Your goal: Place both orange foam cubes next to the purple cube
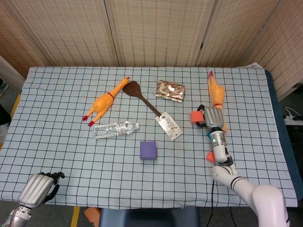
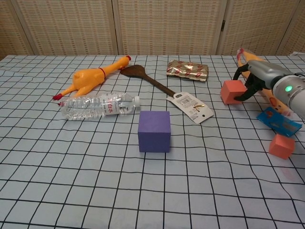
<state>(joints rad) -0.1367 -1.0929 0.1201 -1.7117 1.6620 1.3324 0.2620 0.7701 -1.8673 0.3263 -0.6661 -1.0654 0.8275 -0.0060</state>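
The purple cube (image 1: 148,150) (image 2: 154,131) sits at the middle of the checked cloth. One orange foam cube (image 1: 195,117) (image 2: 232,92) lies to its far right, and my right hand (image 1: 211,117) (image 2: 255,76) grips it, with dark fingers curled round its rear and right sides. The second orange cube (image 1: 211,156) (image 2: 281,146) rests nearer the front, beside my right forearm. My left hand (image 1: 40,187) hangs at the bottom left over the table's front edge with its fingers curled in on nothing. The chest view does not show it.
A rubber chicken (image 1: 106,100), a clear water bottle (image 1: 116,128), a wooden spatula with a tag (image 1: 149,106) and a foil packet (image 1: 170,90) lie behind and left of the purple cube. A second rubber chicken (image 1: 216,92) and a blue packet (image 2: 279,120) lie by my right hand.
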